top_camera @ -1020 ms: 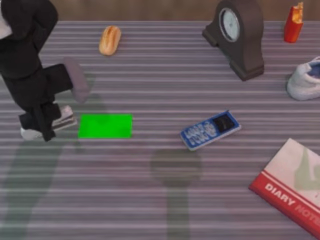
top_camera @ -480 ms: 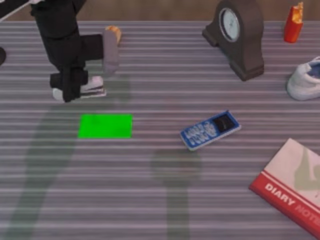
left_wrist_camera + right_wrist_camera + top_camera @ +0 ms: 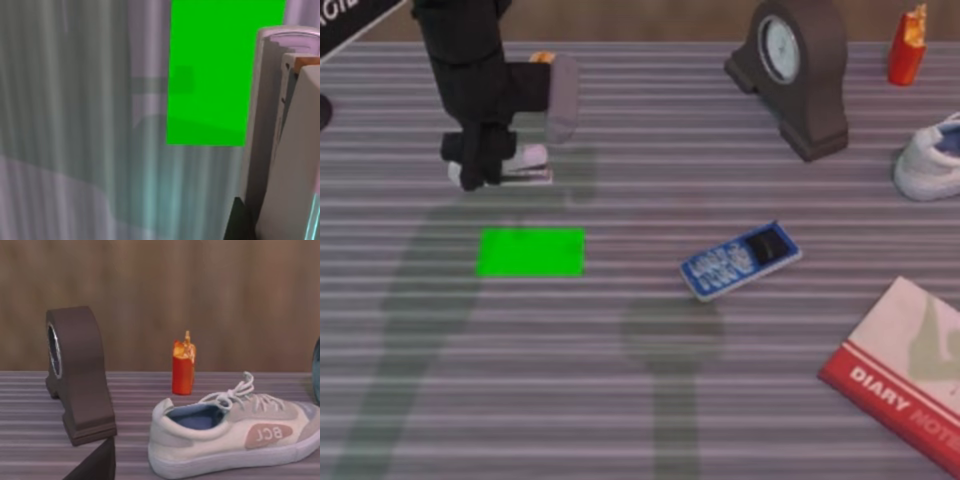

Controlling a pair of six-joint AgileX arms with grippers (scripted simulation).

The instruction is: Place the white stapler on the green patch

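Note:
My left gripper [image 3: 488, 168] is shut on the white stapler [image 3: 527, 160], whose white end and grey ribbed underside stick out to the right of the black fingers. It hangs above the table, just behind the green patch [image 3: 531, 251]. In the left wrist view the stapler [image 3: 280, 140] runs along one side, held lengthwise, with the green patch [image 3: 220, 70] beyond it on the striped cloth. My right arm is out of the top view; its wrist view shows only one dark fingertip [image 3: 97, 462].
A blue-and-white phone [image 3: 740, 260] lies right of the patch. At the back right stand a dark mantel clock [image 3: 795, 70], a red fries box [image 3: 907, 45] and a white sneaker [image 3: 930, 160]. A red diary [image 3: 905, 370] lies front right. A bread roll [image 3: 542, 57] peeks from behind my left arm.
My left arm has carried the stapler from the patch's left side toward the back and to the right, so it now hangs behind the patch. Nothing else moved.

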